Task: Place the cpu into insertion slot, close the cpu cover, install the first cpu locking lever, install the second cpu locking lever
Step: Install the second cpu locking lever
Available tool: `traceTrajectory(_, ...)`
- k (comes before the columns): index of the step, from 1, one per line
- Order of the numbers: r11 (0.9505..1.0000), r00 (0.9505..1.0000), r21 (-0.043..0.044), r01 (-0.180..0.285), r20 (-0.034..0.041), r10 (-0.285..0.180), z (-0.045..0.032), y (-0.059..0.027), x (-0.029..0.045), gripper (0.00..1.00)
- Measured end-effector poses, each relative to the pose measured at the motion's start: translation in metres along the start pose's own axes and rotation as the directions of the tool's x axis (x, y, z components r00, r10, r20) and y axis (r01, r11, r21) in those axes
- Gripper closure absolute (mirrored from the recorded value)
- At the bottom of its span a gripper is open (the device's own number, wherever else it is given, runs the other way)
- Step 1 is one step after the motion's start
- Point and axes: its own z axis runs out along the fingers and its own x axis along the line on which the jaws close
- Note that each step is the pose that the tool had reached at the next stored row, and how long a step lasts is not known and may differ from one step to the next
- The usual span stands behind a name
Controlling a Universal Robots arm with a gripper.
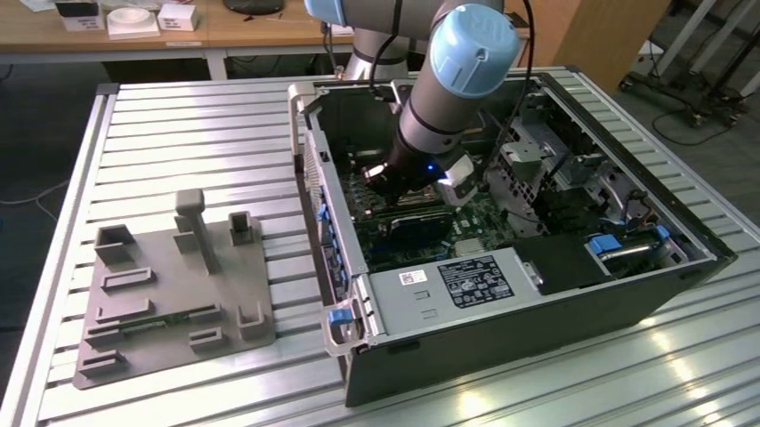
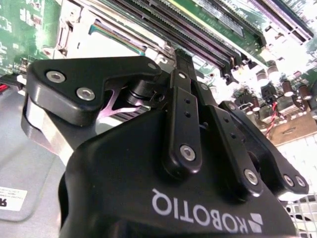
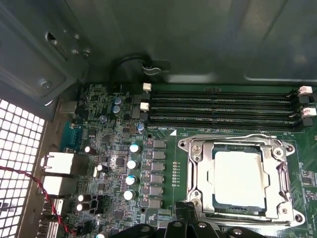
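One grey fixture plate (image 1: pixel 178 307) on the slatted surface (image 1: pixel 202 124), at the exterior view's left, carrying upright blocks and low brackets. Further right, open black computer case (image 1: pixel 511 294) lying on its side, green motherboard (image 1: pixel 410 233) exposed inside. Arm (image 1: pixel 446 84) reaching down into the case from above, blue end cap on top, wrist low over the board.

In the first wrist view: capacitors (image 3: pixel 131 163) and heat-sink blocks, then long black memory slots (image 3: pixel 223 106) with white end clips. Below these, insertion slot (image 3: pixel 240 181) with silvery rim. Cpu (image 3: pixel 237 178) seated flat in the slot, pale square face showing. Cpu cover (image 3: pixel 198 173) lying down around the chip, framing it. Thin wire levers along the frame's edges; latched or not, cannot tell.

Pincer (image 3: pixel 185 215) black, fingers fully closed together, no gap, nothing gripped; tips just beside the cover's near edge. Same pincer (image 2: pixel 181 59) in the second wrist view, poised over the bright metal socket area.
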Motion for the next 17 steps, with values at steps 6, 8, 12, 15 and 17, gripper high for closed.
traceTrajectory(6,1.0000,1.0000,-0.0001,0.002,-0.0007,-0.002,0.0008,0.0010,-0.0001,0.90)
traceTrajectory(8,1.0000,1.0000,-0.0001,0.003,-0.0010,-0.003,0.0010,0.0012,0.0000,0.90)
traceTrajectory(12,1.0000,1.0000,0.0002,0.004,-0.0014,-0.004,0.0012,0.0014,0.0005,0.90)
traceTrajectory(15,1.0000,1.0000,0.0000,0.004,-0.0014,-0.004,0.0017,0.0015,0.0007,0.90)
traceTrajectory(17,1.0000,1.0000,-0.0001,0.005,-0.0016,-0.005,0.0019,0.0017,0.0007,0.90)
